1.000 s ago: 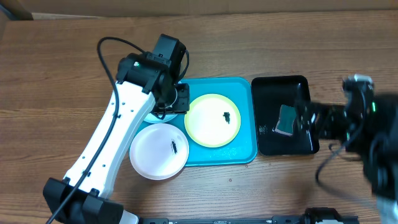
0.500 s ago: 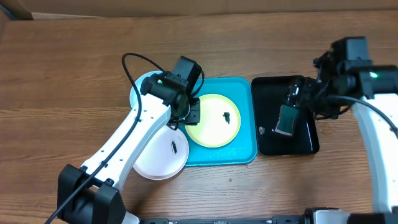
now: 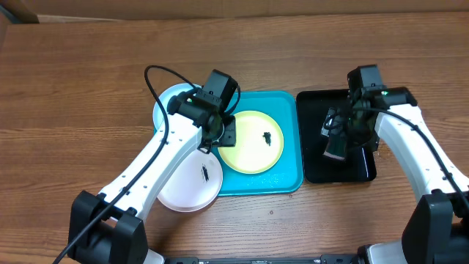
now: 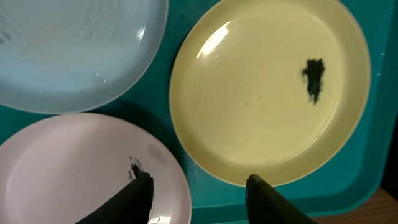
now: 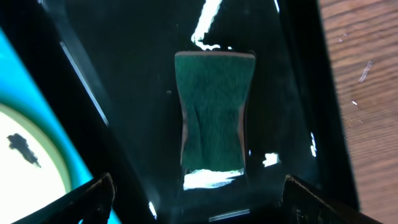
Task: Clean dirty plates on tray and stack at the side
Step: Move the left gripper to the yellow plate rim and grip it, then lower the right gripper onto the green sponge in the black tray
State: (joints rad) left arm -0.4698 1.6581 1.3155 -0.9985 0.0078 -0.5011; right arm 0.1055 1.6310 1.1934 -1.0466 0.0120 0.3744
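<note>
The turquoise tray [image 3: 289,110] holds the yellow-green plate [image 3: 253,143], which carries a dark smear. The white plate [image 3: 187,187], also smeared, overlaps the tray's front left corner. The pale blue plate [image 3: 165,103] peeks out behind my left arm at the back left. My left gripper [image 4: 199,196] is open and hovers over the gap between the white plate [image 4: 74,174] and the yellow-green plate [image 4: 267,87], holding nothing. My right gripper [image 5: 199,205] stands wide open just above a green sponge [image 5: 214,112] lying in the black tray [image 3: 315,103].
The black tray sits directly right of the turquoise tray, their rims almost touching. Bare wooden table lies to the left, front and far right. A cable loops from my left arm over the pale blue plate.
My right arm swung in from the right edge to hover over the sponge in the black tray. My left arm shifted right from the pale blue plate toward the yellow-green one, and its jaws widened.
</note>
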